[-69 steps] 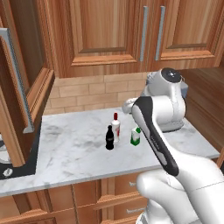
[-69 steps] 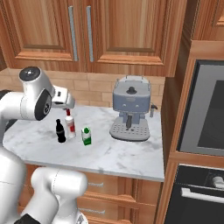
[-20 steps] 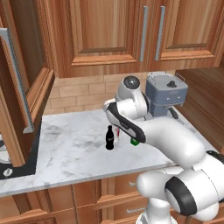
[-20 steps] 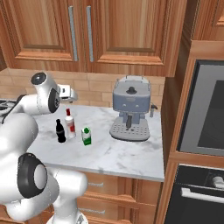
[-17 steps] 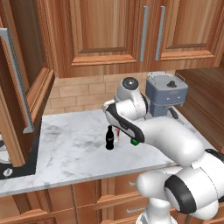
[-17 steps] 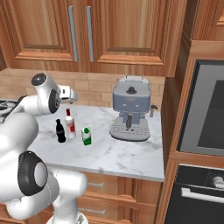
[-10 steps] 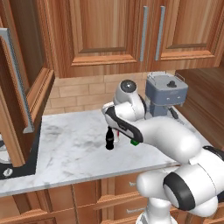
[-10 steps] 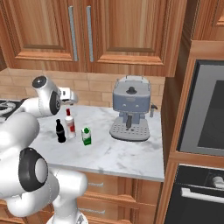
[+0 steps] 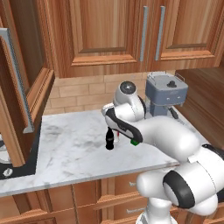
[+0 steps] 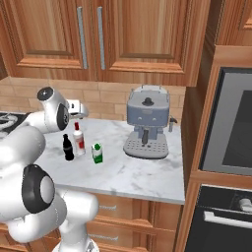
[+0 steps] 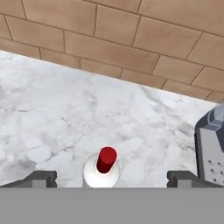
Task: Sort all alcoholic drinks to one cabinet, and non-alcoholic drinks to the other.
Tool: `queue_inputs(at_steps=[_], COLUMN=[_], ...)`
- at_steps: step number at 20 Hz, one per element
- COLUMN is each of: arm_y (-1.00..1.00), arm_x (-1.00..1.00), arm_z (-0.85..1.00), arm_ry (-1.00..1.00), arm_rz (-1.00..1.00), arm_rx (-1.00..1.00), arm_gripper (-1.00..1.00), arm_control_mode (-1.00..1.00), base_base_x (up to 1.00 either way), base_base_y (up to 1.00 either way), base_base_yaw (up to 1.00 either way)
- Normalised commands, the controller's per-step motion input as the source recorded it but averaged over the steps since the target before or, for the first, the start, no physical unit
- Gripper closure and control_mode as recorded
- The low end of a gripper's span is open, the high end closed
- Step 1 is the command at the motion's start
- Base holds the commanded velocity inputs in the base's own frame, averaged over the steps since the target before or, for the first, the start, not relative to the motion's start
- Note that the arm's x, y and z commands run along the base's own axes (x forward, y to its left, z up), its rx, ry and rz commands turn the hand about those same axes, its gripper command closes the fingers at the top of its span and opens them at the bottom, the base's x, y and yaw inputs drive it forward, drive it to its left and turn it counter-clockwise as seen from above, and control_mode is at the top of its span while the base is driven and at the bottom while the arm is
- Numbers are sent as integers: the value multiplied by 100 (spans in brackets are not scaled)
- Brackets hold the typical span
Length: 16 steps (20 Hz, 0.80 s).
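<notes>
A slim white bottle with a red cap (image 10: 78, 139) stands on the marble counter (image 10: 138, 172), a small black bottle (image 10: 68, 147) left of it and a green-and-white carton (image 10: 97, 153) to its right. My gripper (image 10: 80, 113) hovers just above the white bottle, open and empty. In the hand view the red cap (image 11: 106, 159) sits between my spread fingertips (image 11: 42, 178), untouched. From the left base view my arm hides the white bottle; the black bottle (image 9: 110, 139) and a corner of the carton (image 9: 136, 142) show. Closed wall cabinets (image 10: 133, 34) hang above.
A grey coffee machine (image 10: 146, 128) stands on the counter right of the drinks, its side in the hand view (image 11: 212, 144). A cabinet door (image 9: 19, 87) stands open at the far left. A brick backsplash (image 11: 131, 48) runs behind. An oven column (image 10: 231, 128) bounds the right.
My arm has folded into a different pose, the gripper staying near the bottles, and in the last second it has barely moved. The drinks have not moved.
</notes>
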Motion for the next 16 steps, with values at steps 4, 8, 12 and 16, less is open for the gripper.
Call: queue_inputs(at_steps=[4,8,12,16], arm_y=[0,0,0,0], arm_x=[17,21,22,20], arm_z=[-6,-25,-30,-29], arm_ry=[1,3,4,4], arm_rz=[0,0,0,0], arm_rx=[0,0,0,0], arm_gripper=[-100,-100,-100,-100], arm_control_mode=[-100,-100,-100,-100], base_base_x=[0,0,0,0], base_base_y=[0,0,0,0], base_base_yaw=[0,0,0,0])
